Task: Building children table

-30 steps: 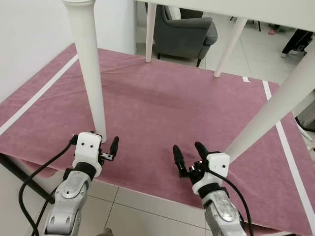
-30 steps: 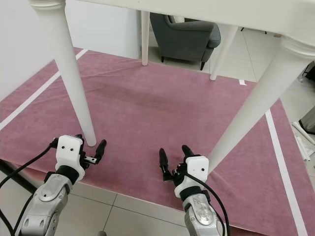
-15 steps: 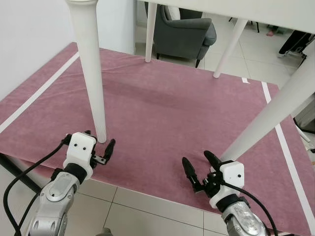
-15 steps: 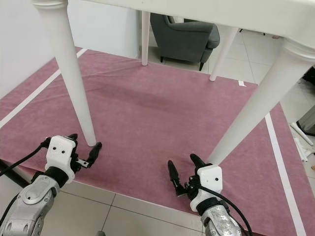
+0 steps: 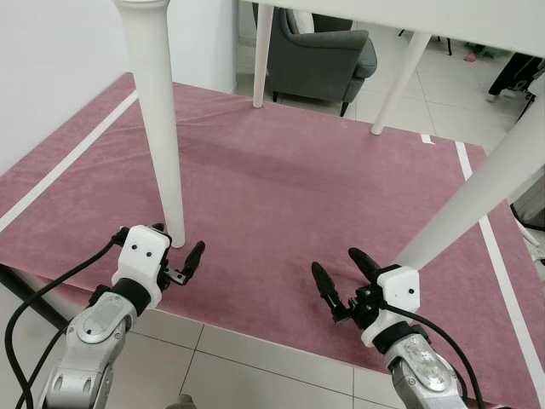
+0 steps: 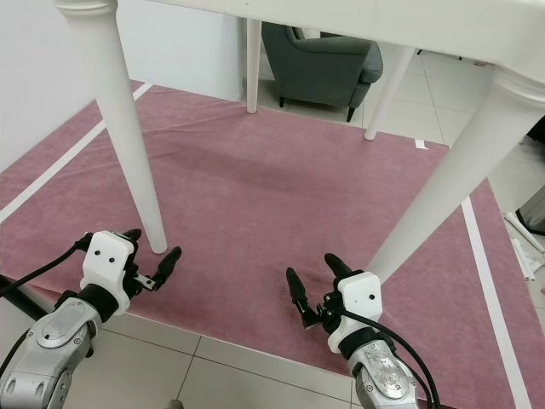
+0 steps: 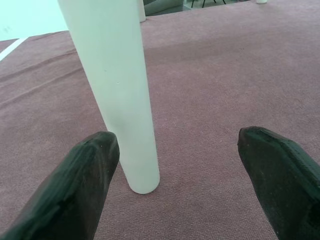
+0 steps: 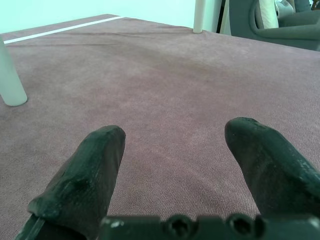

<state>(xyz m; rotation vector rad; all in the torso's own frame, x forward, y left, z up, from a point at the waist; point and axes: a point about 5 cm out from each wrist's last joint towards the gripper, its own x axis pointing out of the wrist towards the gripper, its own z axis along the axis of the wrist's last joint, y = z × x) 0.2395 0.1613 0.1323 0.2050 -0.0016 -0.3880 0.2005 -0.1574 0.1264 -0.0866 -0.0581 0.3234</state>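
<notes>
A white children's table [image 6: 341, 19] stands upright on a maroon rug [image 5: 289, 187]. My left gripper [image 5: 177, 254] is open low over the rug's near edge, with the foot of the near left leg [image 5: 162, 128] just ahead between its fingers [image 7: 75, 190]. The same leg [image 7: 120, 90] stands closer to one finger than the other, untouched. My right gripper [image 5: 336, 266] is open and holds nothing, hovering just left of the near right leg [image 5: 477, 204]. Its fingers [image 8: 90, 175] point across bare rug.
Two far legs [image 5: 262, 51] [image 5: 400, 77] rest on the rug's back edge. A grey armchair [image 5: 319, 55] sits behind them on the tiled floor. A white wall [image 5: 51, 68] runs along the left. White stripes [image 5: 68, 162] border the rug. Tiles [image 5: 255, 358] lie below the near edge.
My right gripper has shifted a little to the right, closer to the near right leg. The left gripper stays by the near left leg. Both remain open.
</notes>
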